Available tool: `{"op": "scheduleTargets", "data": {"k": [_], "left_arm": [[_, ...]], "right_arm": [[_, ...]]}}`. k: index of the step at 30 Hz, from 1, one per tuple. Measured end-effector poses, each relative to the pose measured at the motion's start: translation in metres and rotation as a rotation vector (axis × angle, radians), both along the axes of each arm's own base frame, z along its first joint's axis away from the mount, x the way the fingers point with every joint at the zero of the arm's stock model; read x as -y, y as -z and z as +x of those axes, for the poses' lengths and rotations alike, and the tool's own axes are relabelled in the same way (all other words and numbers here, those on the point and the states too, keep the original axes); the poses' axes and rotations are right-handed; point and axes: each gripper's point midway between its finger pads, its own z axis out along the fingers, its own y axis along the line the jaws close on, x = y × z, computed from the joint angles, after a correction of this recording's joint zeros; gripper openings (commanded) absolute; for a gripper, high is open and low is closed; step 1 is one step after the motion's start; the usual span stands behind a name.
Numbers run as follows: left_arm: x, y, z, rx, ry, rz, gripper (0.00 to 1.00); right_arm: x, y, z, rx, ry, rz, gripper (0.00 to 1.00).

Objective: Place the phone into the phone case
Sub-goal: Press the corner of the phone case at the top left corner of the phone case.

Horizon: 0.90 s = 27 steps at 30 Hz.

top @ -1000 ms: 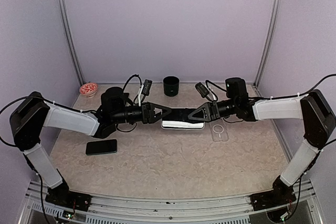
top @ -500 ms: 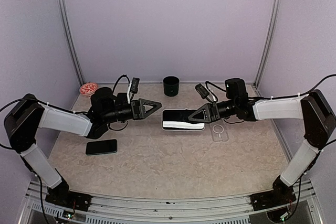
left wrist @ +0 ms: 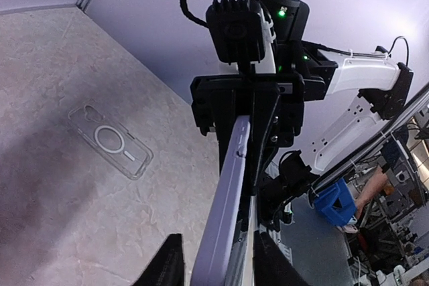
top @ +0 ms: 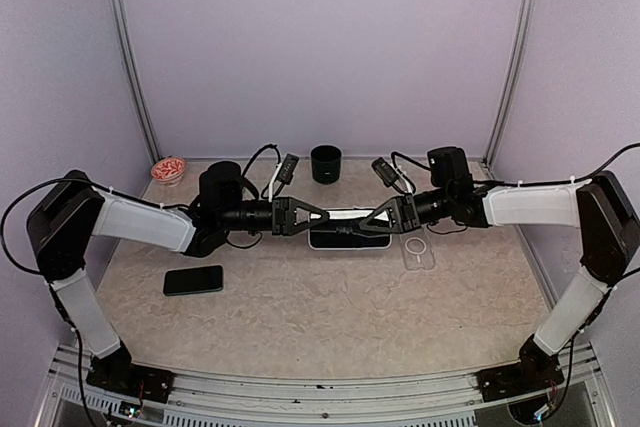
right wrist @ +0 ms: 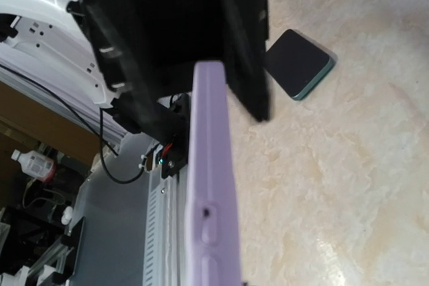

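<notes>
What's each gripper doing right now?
Left gripper: straddles the left end of the lavender-edged phone; not clamped on it, closing or not cannot be told.
Right gripper: shut on that phone's right end.

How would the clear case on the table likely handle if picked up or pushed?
The clear case looks thin and see-through, so it is probably light and a bit bendy when pinched. It lies flat on the table, so its edge may be hard to get under. Pushed, it would likely slide, not tip.

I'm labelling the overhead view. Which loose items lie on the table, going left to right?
Dark phone → black cup → clear case. The small bowl is left out because it overlaps the phone's span.
</notes>
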Motion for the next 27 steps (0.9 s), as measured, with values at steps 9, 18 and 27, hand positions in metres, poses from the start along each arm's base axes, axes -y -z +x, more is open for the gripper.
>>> {"op": "scheduleTargets", "data": {"k": [9, 18, 27], "left_arm": [[0.002, 0.002, -0.007, 0.001, 0.077, 0.006, 0.00], [-0.010, -0.006, -0.018, -0.086, 0.134, -0.119, 0.12], [-0.035, -0.007, -0.010, -0.174, 0.157, -0.231, 0.47]], "right_arm": [[0.002, 0.000, -0.004, 0.043, -0.031, 0.006, 0.02], [-0.001, -0.006, -0.007, 0.069, -0.055, 0.021, 0.02], [0.006, -0.004, 0.000, 0.057, -0.037, 0.017, 0.02]]}}
